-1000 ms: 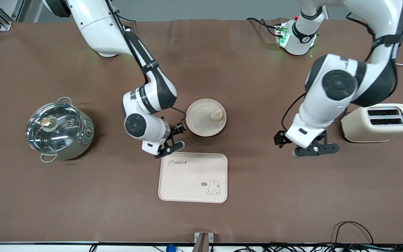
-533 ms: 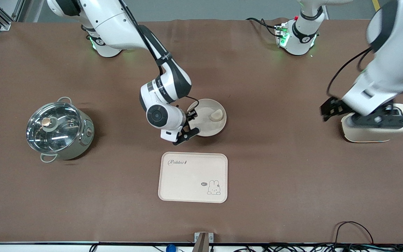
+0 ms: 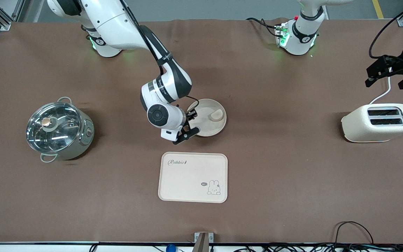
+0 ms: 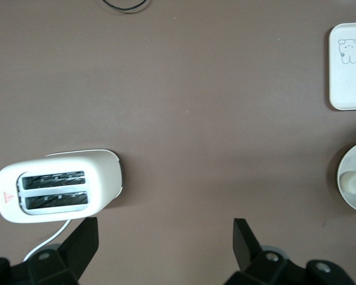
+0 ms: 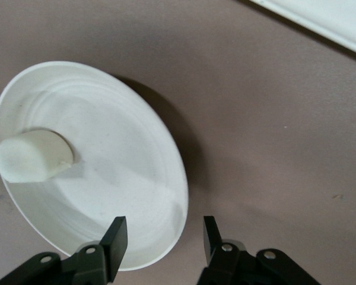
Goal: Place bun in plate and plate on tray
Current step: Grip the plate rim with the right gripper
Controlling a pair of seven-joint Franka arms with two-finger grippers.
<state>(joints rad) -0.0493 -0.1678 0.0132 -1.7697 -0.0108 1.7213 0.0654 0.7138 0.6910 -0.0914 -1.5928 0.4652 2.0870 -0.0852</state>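
Observation:
The bun lies in the round plate at the table's middle. The rabbit tray lies nearer to the front camera than the plate, with nothing on it. My right gripper is open and low at the plate's rim on the side toward the right arm's end. In the right wrist view its gripper straddles the rim of the plate, apart from the bun. My left gripper is open and empty, up over the table by the toaster; its own view shows the same.
A cream toaster stands at the left arm's end, also in the left wrist view. A steel pot with a glass lid stands at the right arm's end. Cables run along the front edge.
My right gripper moved from the tray's corner to the plate's rim and has held there. My left arm swung away from the middle, past the toaster, to its end of the table.

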